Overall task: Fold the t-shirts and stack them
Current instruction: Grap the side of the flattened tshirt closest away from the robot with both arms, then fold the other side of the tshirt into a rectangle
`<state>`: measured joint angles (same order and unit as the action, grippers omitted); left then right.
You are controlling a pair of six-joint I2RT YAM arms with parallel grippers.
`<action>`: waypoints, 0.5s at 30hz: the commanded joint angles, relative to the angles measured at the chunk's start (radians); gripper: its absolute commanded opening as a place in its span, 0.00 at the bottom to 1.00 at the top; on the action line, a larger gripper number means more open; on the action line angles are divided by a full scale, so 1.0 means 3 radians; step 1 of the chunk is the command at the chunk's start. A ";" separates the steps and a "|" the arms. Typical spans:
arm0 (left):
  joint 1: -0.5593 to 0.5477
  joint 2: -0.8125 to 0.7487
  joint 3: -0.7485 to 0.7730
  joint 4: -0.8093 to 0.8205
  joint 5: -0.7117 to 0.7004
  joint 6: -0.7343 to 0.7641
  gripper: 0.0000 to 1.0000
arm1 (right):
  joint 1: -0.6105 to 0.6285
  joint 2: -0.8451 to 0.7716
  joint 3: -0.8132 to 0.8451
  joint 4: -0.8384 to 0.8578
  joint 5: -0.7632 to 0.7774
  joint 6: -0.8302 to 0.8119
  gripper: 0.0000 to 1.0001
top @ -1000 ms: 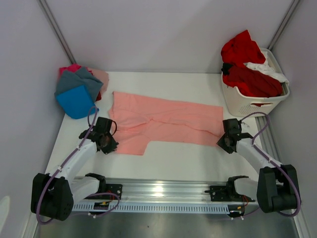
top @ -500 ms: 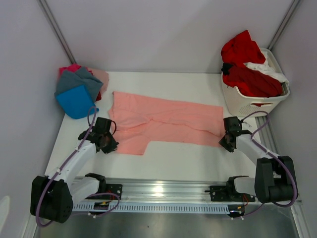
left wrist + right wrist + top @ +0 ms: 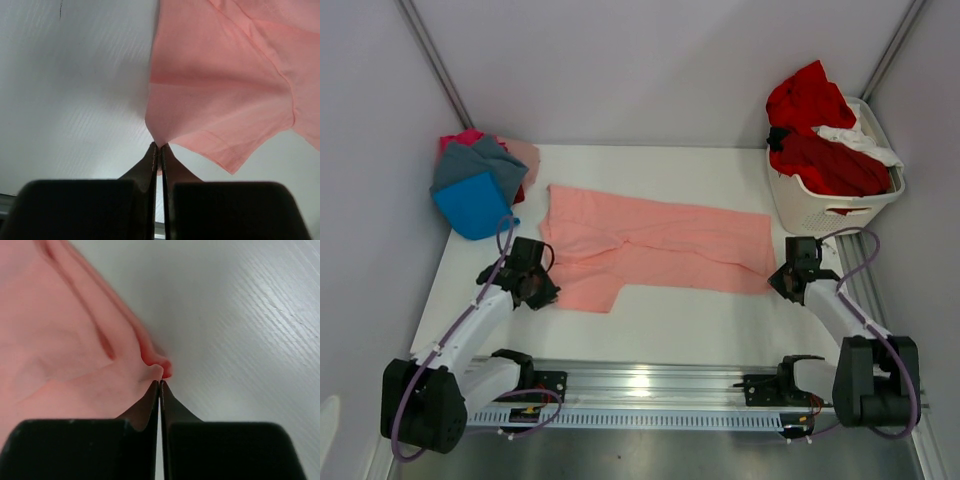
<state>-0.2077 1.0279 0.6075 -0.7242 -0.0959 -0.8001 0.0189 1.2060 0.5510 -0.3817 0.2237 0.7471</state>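
My left pincer (image 3: 159, 146) and right pincer (image 3: 160, 382) each nipped an end of the soft salmon-pink cloth t-shirt (image 3: 660, 245) lying lengthwise between them.

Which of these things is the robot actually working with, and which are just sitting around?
In the job: salmon-pink t-shirt; left gripper and right gripper, both pinching it; stacked shirts; red and white shirts.
Just there: white laundry basket; table; metal rail.
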 commanded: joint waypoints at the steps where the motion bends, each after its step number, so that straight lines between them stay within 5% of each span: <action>1: 0.0038 -0.0199 0.0142 0.0072 0.0090 0.0090 0.01 | -0.0022 -0.0419 0.0055 0.0311 -0.0254 -0.0005 0.00; 6: 0.0084 -0.0322 0.0337 0.0077 -0.0033 0.0294 0.00 | -0.0017 -0.0758 0.0178 0.0576 -0.0897 -0.0087 0.00; 9: 0.0181 -0.0445 0.0353 0.0404 0.0406 0.0473 0.00 | -0.0002 -0.0692 0.0107 0.1000 -0.1572 -0.0158 0.00; 15: 0.0181 -0.0435 0.0393 0.0798 0.0826 0.0775 0.01 | 0.0029 -0.0538 0.0136 0.1298 -0.1835 -0.0322 0.00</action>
<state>-0.1627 0.9028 0.6796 -0.5762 0.0624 -0.6537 0.0204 1.0248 0.5667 -0.0814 -0.2264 0.7017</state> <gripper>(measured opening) 0.011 0.009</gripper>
